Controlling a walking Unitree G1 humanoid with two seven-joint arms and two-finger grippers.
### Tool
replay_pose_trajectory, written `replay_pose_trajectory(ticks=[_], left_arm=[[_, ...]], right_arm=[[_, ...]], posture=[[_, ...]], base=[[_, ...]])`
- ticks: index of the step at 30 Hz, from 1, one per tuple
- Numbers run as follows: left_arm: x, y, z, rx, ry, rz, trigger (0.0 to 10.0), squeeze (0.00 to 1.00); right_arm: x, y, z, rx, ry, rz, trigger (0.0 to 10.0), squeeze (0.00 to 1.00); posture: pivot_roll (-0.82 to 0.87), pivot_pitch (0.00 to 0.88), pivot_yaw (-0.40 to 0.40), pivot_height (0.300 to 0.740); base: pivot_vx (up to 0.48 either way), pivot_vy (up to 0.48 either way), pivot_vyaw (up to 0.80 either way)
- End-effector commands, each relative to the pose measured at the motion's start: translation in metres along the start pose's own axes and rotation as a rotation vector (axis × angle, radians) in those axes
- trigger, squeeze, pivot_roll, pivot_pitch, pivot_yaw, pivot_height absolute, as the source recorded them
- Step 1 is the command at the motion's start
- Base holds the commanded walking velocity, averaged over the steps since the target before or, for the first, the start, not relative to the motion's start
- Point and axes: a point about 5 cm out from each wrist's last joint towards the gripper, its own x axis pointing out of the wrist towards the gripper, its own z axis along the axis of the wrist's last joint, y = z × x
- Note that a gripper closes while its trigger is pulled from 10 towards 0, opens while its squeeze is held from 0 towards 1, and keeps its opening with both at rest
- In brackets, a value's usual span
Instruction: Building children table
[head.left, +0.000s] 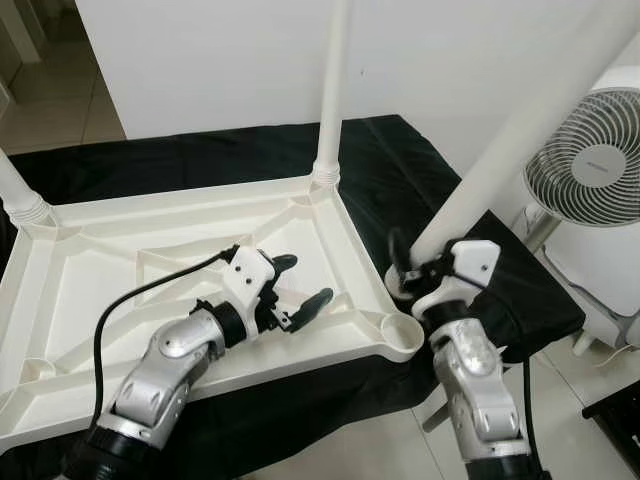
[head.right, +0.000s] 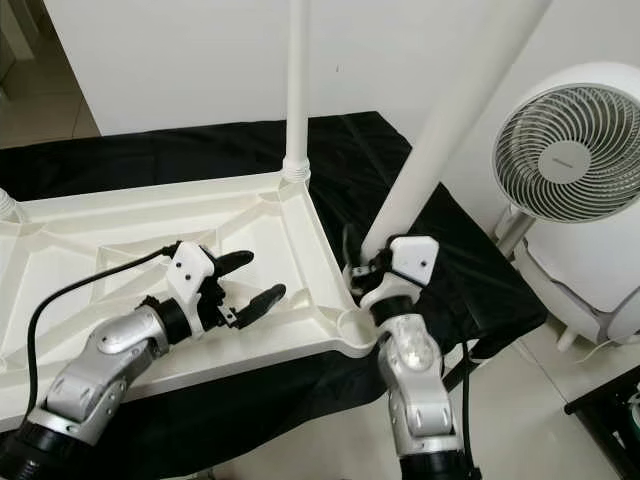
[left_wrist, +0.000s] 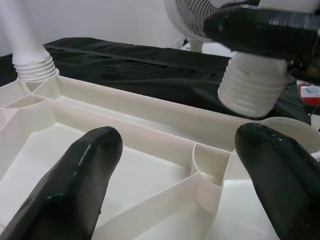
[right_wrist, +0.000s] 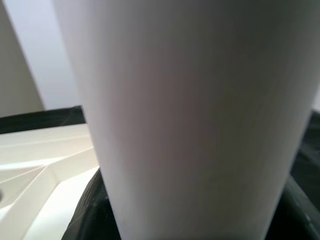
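A white plastic table top (head.left: 180, 203) lies upside down on a black cloth. One white leg (head.left: 332, 100) stands screwed into its far right corner, and another leg (head.left: 20, 203) stands at the far left corner. My right gripper (head.left: 418, 264) is shut on a third white leg (head.left: 520, 130), which is tilted. Its threaded end (left_wrist: 252, 90) hangs just above and beside the round socket (head.left: 405, 336) at the near right corner. In the right wrist view this leg (right_wrist: 190, 120) is very close. My left gripper (head.left: 308, 280) is open over the table top's ribs, near that corner, holding nothing.
A white standing fan (head.left: 590, 165) is at the right, with a white appliance (head.left: 600, 265) below it. A white wall runs behind the table. The black cloth (head.left: 400, 170) drapes over the right edge. A black cable (head.left: 130, 300) trails from my left arm.
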Motion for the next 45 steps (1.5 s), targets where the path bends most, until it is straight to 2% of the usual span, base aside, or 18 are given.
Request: replay_pose_trajectory(ticks=[1, 3, 10, 13, 15, 16, 17, 18, 21, 25, 33, 39, 41, 44, 45], left_arm=[[-0.003, 0.001, 0.0, 0.025, 0.009, 0.01, 10.0, 0.0], [-0.005, -0.003, -0.002, 0.021, 0.022, -0.006, 10.0, 0.0], [-0.007, -0.006, -0.001, 0.024, 0.027, -0.023, 10.0, 0.0], [-0.009, -0.007, -0.004, 0.06, 0.047, -0.034, 10.0, 0.0], [-0.008, -0.006, -0.006, 0.095, 0.069, -0.042, 10.0, 0.0], [-0.008, -0.006, -0.006, 0.095, 0.069, -0.042, 10.0, 0.0], [-0.006, -0.004, -0.008, 0.117, 0.088, -0.06, 10.0, 0.0], [-0.005, -0.003, -0.008, 0.128, 0.09, -0.063, 10.0, 0.0], [-0.003, -0.002, -0.007, 0.166, 0.098, -0.089, 10.0, 0.0], [0.002, -0.003, -0.007, 0.19, 0.112, -0.123, 10.0, 0.0], [0.007, -0.008, -0.01, 0.241, 0.123, -0.165, 10.0, 0.0], [0.009, -0.011, 0.002, 0.273, 0.065, -0.219, 10.0, 0.0], [0.01, -0.011, 0.001, 0.341, 0.081, -0.221, 10.0, 0.0], [0.01, -0.011, 0.001, 0.372, 0.087, -0.223, 10.0, 0.0], [0.011, -0.012, -0.006, 0.407, 0.122, -0.23, 10.0, 0.0]], right_arm=[[-0.001, 0.002, 0.004, 0.011, -0.012, 0.01, 10.0, 0.0], [-0.007, 0.005, 0.001, 0.018, 0.008, 0.03, 10.0, 0.0], [-0.013, 0.004, 0.001, 0.022, 0.028, 0.03, 10.0, 0.0], [-0.017, 0.004, 0.003, 0.035, 0.025, 0.025, 10.0, 0.0], [-0.018, 0.0, 0.008, 0.1, -0.005, -0.009, 10.0, 0.0], [-0.018, 0.0, 0.008, 0.1, -0.005, -0.009, 10.0, 0.0], [-0.007, -0.01, 0.023, 0.206, -0.089, -0.068, 10.0, 0.0], [-0.003, -0.014, 0.029, 0.244, -0.117, -0.087, 10.0, 0.0], [0.002, -0.019, 0.036, 0.267, -0.148, -0.112, 10.0, 0.0], [0.003, -0.028, 0.039, 0.248, -0.162, -0.144, 10.0, 0.0], [0.0, -0.036, 0.04, 0.232, -0.151, -0.166, 10.0, 0.0], [-0.003, -0.037, 0.038, 0.228, -0.139, -0.174, 10.0, 0.0], [-0.004, -0.037, 0.037, 0.227, -0.135, -0.174, 10.0, 0.0], [-0.004, -0.037, 0.037, 0.227, -0.133, -0.174, 10.0, 0.0], [-0.004, -0.037, 0.037, 0.222, -0.131, -0.172, 10.0, 0.0]], posture=[[0.06, 0.09, -0.014, 0.74], [0.06, 0.098, -0.017, 0.74], [0.06, 0.108, -0.014, 0.74], [0.06, 0.113, -0.013, 0.74], [0.06, 0.118, -0.013, 0.74], [0.06, 0.118, -0.013, 0.74], [0.05, 0.121, -0.013, 0.74], [0.05, 0.121, -0.013, 0.74], [0.05, 0.121, -0.014, 0.74], [0.05, 0.122, -0.009, 0.74], [0.04, 0.125, -0.003, 0.74], [0.03, 0.13, 0.006, 0.74], [0.03, 0.13, 0.005, 0.74], [0.03, 0.13, 0.005, 0.74], [0.03, 0.131, 0.004, 0.74]], base=[[0.0, 0.0, 0.0], [0.0, 0.0, 0.0], [0.0, 0.0, 0.0], [0.0, 0.0, 0.0], [0.0, 0.0, 0.0], [0.0, 0.0, 0.0], [0.0, 0.0, 0.0], [0.0, 0.0, 0.0], [0.0, 0.0, 0.0], [0.0, 0.0, 0.0], [0.0, 0.0, 0.0], [0.0, 0.0, 0.0], [0.0, 0.0, 0.0], [0.0, 0.0, 0.0], [0.0, 0.0, 0.0]])
